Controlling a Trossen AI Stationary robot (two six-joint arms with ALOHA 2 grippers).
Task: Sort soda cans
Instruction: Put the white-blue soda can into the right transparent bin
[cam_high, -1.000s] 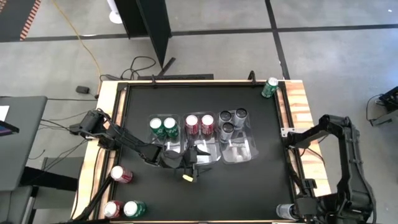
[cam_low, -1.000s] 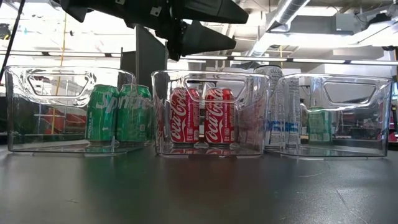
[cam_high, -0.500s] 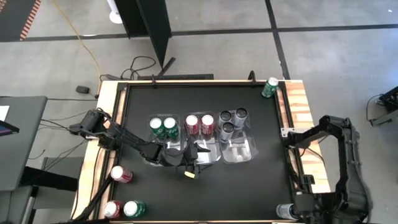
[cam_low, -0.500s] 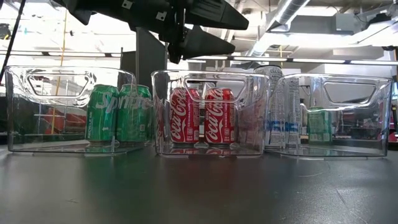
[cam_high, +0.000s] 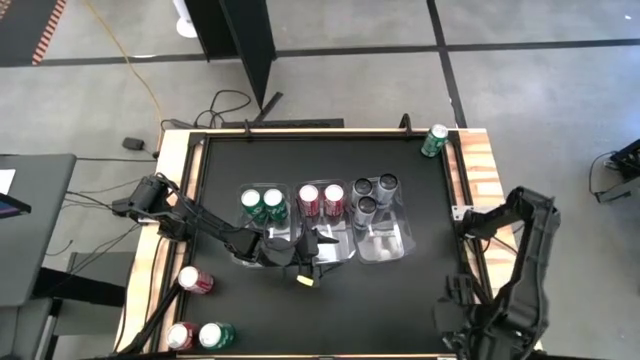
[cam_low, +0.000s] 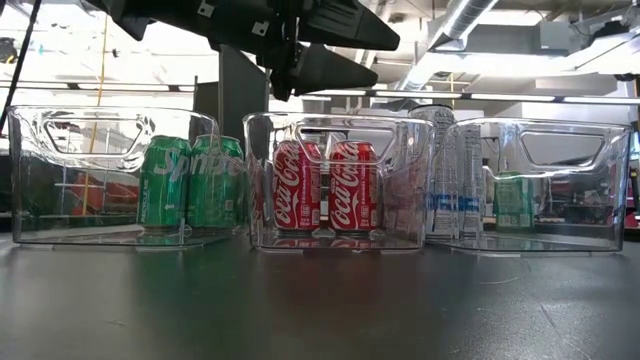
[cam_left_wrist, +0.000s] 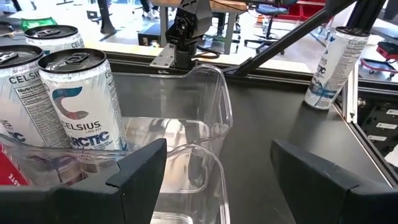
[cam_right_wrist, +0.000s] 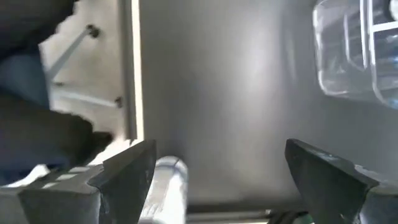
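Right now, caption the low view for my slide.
Three clear trays, green cans left, red cans centre.

**Non-task items in view**

Three clear plastic trays (cam_high: 381, 243) stand side by side at the middle of the black table top (cam_high: 320, 165). The table top is bordered by a light wooden frame (cam_high: 478, 165). A yellow cable (cam_high: 140, 72) runs across the grey concrete floor (cam_high: 540, 100). A black upright panel (cam_high: 245, 45) stands beyond the table.
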